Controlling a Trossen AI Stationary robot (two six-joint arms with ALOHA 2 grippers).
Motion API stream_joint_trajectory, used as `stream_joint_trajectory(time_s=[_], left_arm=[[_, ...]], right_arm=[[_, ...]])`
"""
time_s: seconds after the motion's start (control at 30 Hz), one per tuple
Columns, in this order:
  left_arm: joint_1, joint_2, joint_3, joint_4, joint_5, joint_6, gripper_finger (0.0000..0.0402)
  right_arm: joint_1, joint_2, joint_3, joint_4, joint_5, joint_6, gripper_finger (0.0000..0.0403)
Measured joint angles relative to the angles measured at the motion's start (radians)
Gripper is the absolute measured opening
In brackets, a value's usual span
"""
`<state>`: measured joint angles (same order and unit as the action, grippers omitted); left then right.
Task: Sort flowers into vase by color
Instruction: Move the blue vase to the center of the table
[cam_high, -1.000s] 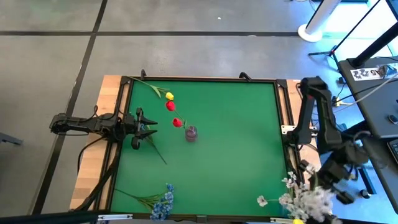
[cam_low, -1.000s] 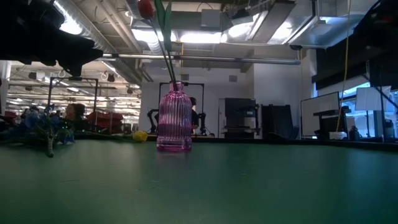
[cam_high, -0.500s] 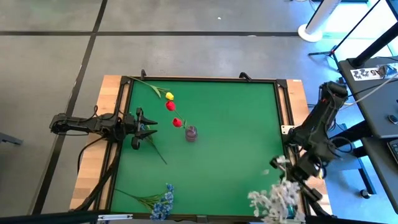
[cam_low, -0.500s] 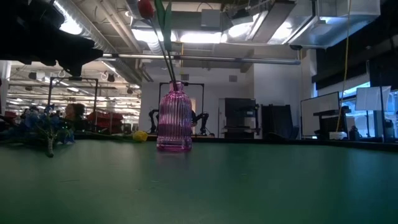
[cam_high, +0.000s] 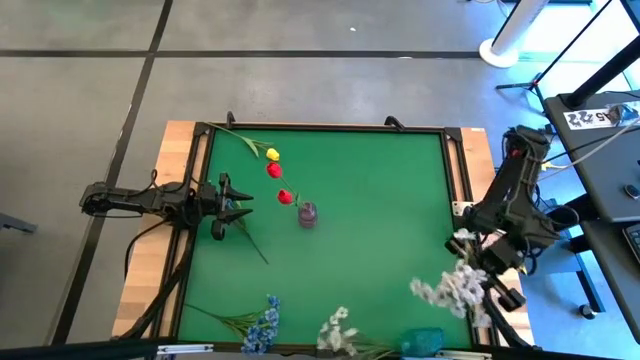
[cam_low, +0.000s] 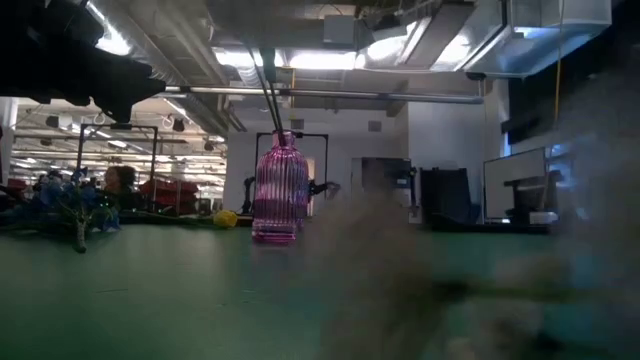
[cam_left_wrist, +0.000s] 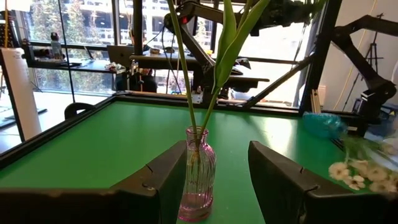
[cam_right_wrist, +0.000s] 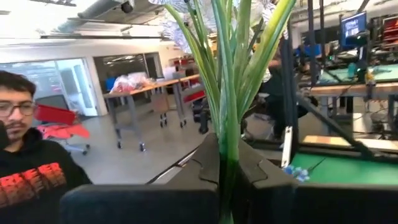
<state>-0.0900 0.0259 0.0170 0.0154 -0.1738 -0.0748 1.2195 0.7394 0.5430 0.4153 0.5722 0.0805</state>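
Place: probably a robotics lab — open-plan
Evidence: exposed ceiling ducts (cam_low: 330, 95), workbenches (cam_right_wrist: 140, 93), monitors (cam_low: 515, 185) — other robot arms (cam_left_wrist: 367, 68)

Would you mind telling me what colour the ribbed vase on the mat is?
The vase is pink-purple ribbed glass; the low view shows it best.

Bright green felt mat (cam_high: 370, 200) fills the black-framed table, pale wood at its edges. A ribbed, see-through pink glass vase (cam_high: 307, 214) carries green stems with two red tulip buds (cam_high: 279, 183). A yellow bud (cam_high: 272, 154) lies on the mat near them. A blue clustered spray (cam_high: 262, 325) lies along one edge, and white small-blossom sprays (cam_high: 455, 290) on green stems (cam_right_wrist: 231, 81) sit between dark fingers.
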Motion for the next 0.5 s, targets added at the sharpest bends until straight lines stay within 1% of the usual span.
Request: stream_joint_trajectory(time_s=[0.13,0.2,0.33,0.5], left_arm=[[0.000,0.000,0.000,0.000,0.000,0.000,0.0167],[0.000,0.000,0.000,0.000,0.000,0.000,0.0167],[0.000,0.000,0.000,0.000,0.000,0.000,0.0167],[0.000,0.000,0.000,0.000,0.000,0.000,0.0167]], right_arm=[[0.110,0.043,0.000,-0.004,0.155,0.026,0.0005],[0.143,0.072,0.000,-0.005,0.205,0.045,0.0005],[0.182,0.121,0.000,0.000,0.251,0.099,0.0007],[0.181,0.152,0.000,0.003,0.258,0.152,0.0005]])
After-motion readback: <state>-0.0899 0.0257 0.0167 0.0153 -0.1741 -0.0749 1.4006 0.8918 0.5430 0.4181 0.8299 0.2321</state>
